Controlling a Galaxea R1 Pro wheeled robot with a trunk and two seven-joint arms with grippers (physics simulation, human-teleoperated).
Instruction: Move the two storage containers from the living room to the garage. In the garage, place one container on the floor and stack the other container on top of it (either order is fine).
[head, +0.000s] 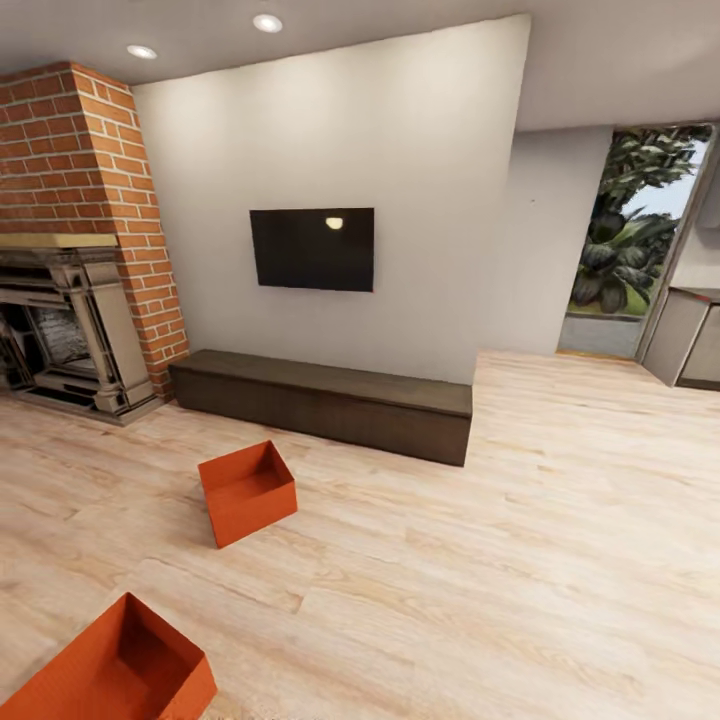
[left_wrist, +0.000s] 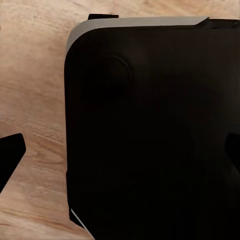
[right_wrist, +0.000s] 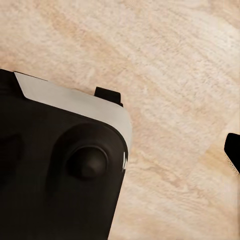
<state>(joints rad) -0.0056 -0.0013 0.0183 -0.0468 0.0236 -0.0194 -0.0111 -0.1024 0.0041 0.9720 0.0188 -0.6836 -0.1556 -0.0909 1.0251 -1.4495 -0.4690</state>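
Still in living room, both storage containers on plank floor; next: approach nearer bin, grasp. Gripper states: both open and empty.

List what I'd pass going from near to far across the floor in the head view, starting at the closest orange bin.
Nearest storage container → second storage container → long dark low bench against the wall → wall TV above it.
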